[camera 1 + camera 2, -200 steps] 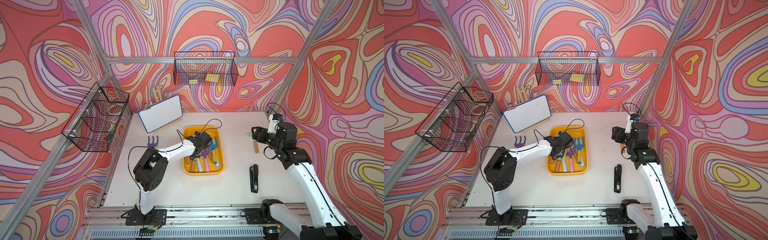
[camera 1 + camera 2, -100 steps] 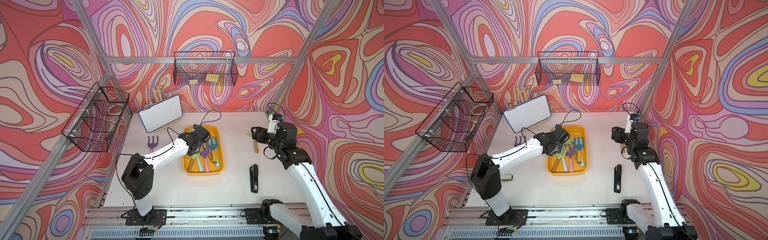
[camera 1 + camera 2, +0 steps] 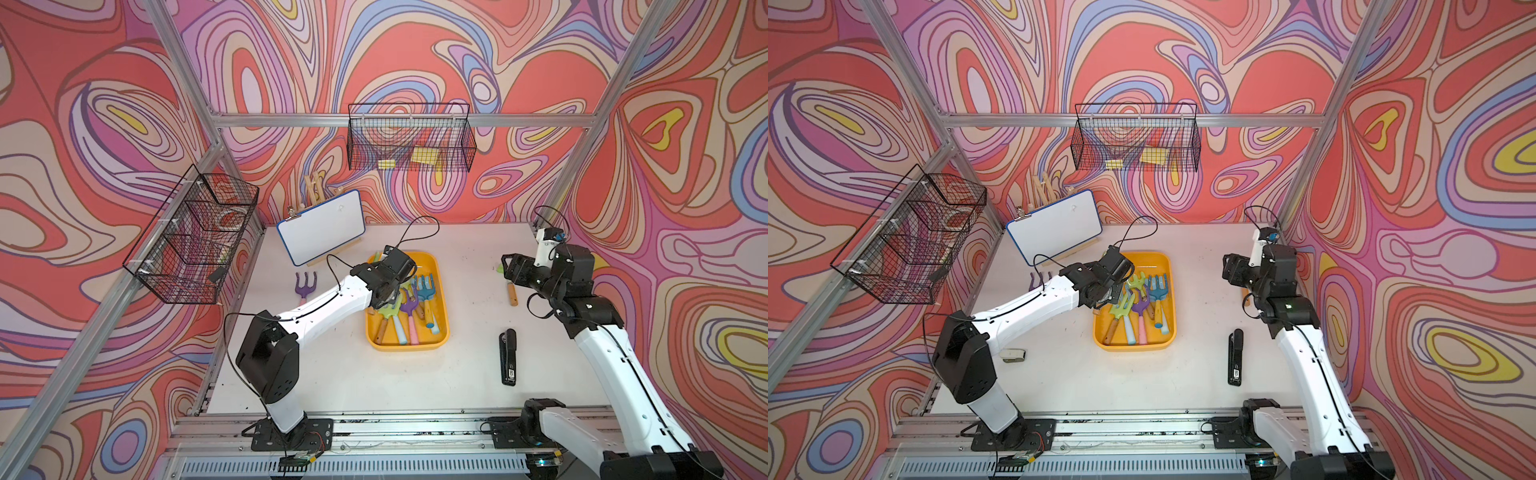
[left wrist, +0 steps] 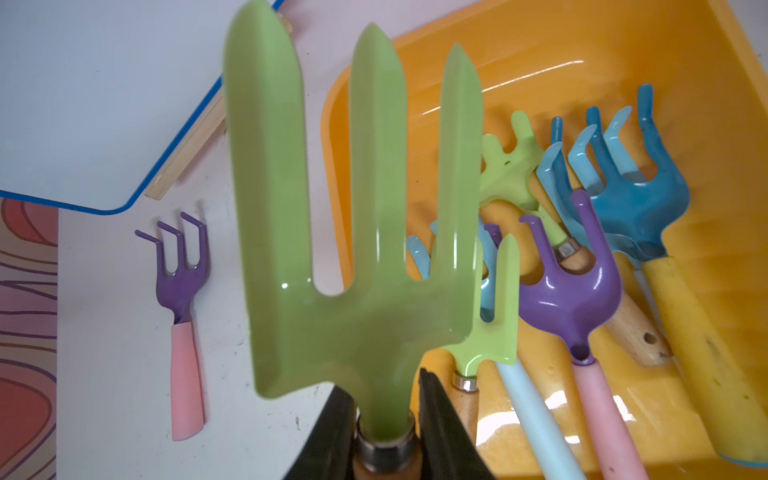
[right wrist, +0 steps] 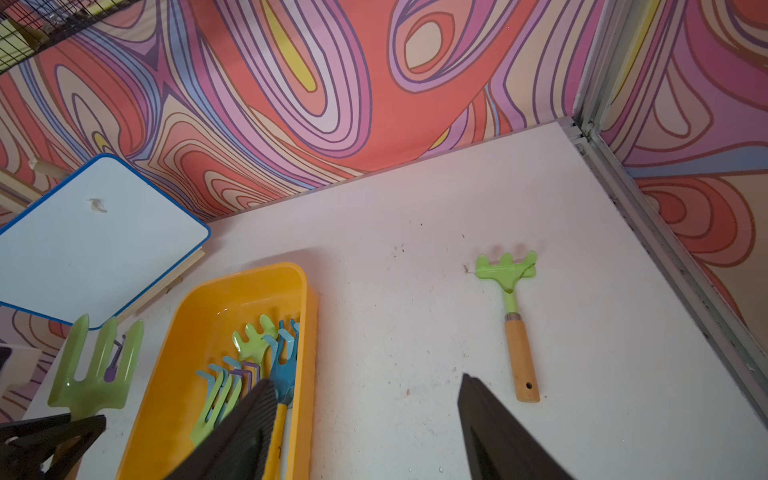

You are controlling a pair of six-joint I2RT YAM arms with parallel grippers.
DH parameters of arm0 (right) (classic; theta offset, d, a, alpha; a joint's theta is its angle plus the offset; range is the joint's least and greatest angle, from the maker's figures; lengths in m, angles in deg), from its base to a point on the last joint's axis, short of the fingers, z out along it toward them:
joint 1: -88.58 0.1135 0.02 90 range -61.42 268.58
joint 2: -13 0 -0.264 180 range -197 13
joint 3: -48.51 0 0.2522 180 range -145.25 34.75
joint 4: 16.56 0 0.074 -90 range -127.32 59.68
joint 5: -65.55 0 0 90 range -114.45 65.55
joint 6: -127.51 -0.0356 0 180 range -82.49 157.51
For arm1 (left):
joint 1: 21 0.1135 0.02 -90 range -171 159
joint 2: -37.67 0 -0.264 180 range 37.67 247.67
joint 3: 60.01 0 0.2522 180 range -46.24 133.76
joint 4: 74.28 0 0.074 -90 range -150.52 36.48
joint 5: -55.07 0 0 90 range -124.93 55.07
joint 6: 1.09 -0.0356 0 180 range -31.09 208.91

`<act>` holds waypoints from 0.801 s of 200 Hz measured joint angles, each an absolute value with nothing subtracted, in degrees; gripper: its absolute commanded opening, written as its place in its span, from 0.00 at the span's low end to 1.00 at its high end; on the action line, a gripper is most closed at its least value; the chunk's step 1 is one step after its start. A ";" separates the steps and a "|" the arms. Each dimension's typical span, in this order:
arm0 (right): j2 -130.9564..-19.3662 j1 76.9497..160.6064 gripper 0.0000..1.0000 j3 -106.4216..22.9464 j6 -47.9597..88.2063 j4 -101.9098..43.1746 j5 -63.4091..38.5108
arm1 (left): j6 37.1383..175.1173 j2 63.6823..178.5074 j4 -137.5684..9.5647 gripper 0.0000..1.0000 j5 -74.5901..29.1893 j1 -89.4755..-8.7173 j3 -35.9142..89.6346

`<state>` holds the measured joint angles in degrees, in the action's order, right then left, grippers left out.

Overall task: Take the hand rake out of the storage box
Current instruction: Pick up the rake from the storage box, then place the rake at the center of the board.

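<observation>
Left jaws clamped tight on green hand rake [image 4: 353, 208] at its ferrule. It's held up mid-frame in the left wrist view, head straddling the storage box [image 4: 582, 54] left rim. Extraction looks mostly done. Left to do: clear the rim, set it on the worktop [image 3: 457, 374]. Right jaws wide apart, empty.

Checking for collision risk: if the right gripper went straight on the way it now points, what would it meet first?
Probably bare table: the right gripper, open, aims into the gap between the storage box and a wooden-handled green rake. Neither is in line, though depth is unclear.
</observation>
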<state>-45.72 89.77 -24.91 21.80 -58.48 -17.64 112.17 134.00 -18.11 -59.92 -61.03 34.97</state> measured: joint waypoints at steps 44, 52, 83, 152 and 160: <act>-46.76 89.77 0.75 -24.93 22.20 -58.31 -14.73 | 109.73 128.80 -18.30 0.10 -58.13 -54.89 29.39; -47.01 89.77 0.75 -24.93 22.20 -58.26 -14.25 | 109.29 128.30 -18.43 0.10 -58.00 -54.01 28.41; -47.88 89.77 0.76 -25.04 22.09 -58.04 -12.11 | 107.61 126.66 -19.37 0.09 -57.10 -49.44 24.50; -49.58 89.77 0.78 -25.36 21.26 -56.62 -7.41 | 103.61 124.95 -23.22 0.09 -53.28 -38.93 17.81; -49.58 89.77 0.78 -25.36 21.17 -56.49 -7.19 | 103.08 125.78 -23.81 0.09 -52.86 -38.52 17.81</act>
<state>-49.58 89.77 -25.36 21.17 -56.49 -7.19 103.08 125.78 -23.81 -52.86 -38.52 17.81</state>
